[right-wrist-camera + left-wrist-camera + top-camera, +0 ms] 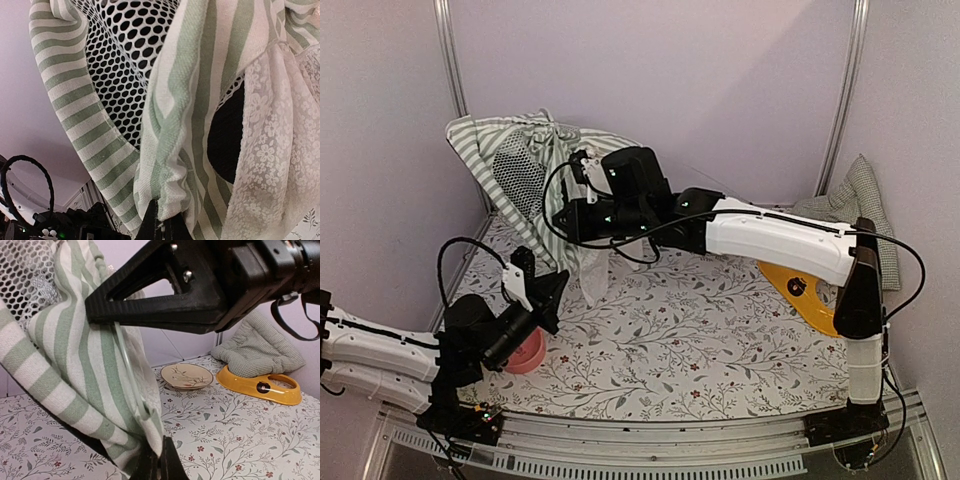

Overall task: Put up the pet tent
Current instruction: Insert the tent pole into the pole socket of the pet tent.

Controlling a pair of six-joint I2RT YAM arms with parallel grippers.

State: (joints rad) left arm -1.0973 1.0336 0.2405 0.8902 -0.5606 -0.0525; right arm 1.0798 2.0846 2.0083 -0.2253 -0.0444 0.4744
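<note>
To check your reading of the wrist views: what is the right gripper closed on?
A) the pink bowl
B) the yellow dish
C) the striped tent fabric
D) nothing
C: the right wrist view shows the right gripper pinching a green-and-white striped fold of the pet tent.

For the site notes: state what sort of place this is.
Probably a robot test booth: plain walls on metal posts, a floral tablecloth, and pet props like the striped tent.
</note>
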